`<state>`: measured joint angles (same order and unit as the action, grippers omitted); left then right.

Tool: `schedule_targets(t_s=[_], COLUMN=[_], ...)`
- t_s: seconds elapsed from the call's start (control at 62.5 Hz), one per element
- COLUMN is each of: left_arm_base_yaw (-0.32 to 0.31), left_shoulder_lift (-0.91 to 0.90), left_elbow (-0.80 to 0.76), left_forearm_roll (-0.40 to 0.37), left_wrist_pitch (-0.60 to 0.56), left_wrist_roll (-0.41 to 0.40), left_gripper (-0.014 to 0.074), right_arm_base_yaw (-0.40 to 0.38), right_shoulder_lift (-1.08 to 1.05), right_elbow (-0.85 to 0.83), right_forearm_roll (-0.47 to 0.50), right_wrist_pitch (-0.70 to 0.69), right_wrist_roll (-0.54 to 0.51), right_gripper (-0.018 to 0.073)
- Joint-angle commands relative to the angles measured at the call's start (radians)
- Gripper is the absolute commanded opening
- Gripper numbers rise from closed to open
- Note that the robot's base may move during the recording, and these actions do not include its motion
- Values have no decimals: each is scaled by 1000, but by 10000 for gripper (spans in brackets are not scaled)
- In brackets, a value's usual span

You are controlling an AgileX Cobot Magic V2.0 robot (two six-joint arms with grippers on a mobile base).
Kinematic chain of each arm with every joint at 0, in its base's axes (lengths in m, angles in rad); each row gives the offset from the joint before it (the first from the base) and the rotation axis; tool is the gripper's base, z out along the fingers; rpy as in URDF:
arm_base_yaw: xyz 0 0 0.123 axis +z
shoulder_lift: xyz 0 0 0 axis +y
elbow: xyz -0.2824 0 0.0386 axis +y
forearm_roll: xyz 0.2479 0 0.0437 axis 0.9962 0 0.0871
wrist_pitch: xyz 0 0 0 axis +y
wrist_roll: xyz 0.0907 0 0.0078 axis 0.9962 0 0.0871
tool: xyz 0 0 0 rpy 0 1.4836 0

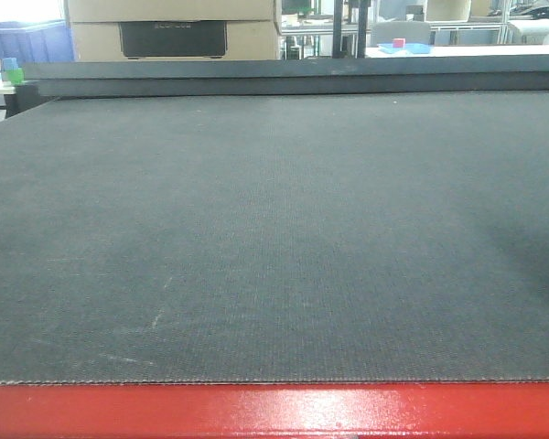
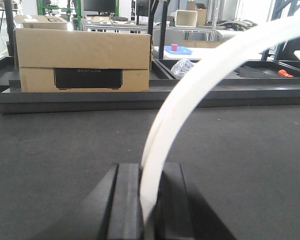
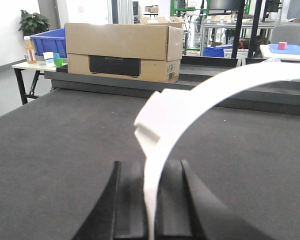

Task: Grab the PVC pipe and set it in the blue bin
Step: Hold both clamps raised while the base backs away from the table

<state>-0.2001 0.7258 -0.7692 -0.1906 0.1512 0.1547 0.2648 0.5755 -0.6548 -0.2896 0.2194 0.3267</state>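
Left wrist view: left gripper (image 2: 149, 172) jaws clamped on white pipe (image 2: 180, 95), pipe arcing up-right over dark mat (image 2: 50, 150). Right gripper (image 3: 152, 170) jaws also pinching pipe.

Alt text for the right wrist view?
Right gripper shut on a white curved PVC pipe that arcs up and off to the right, above a dark mat. Behind: a cardboard box and, at frame left, a blue bin.
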Motion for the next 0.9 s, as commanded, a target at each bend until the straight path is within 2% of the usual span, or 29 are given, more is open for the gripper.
schedule_targets(t_s=[0.0,0.88], left_arm_base_yaw=[-8,-8], left_shoulder_lift=[-1,-1], left_elbow=[-3,-3], left_forearm_roll=[-1,-1], left_wrist_pitch=[-26,-28], left_wrist_roll=[1,1], left_gripper=[-111,-111], right_arm_base_yaw=[-3,-3], right_shoulder_lift=[-4,-4], right_elbow=[-8,-8], right_forearm_roll=[-24,-24], right_wrist_pitch=[-18,-18], right_wrist_roll=[2,2], right_gripper=[-169,-169])
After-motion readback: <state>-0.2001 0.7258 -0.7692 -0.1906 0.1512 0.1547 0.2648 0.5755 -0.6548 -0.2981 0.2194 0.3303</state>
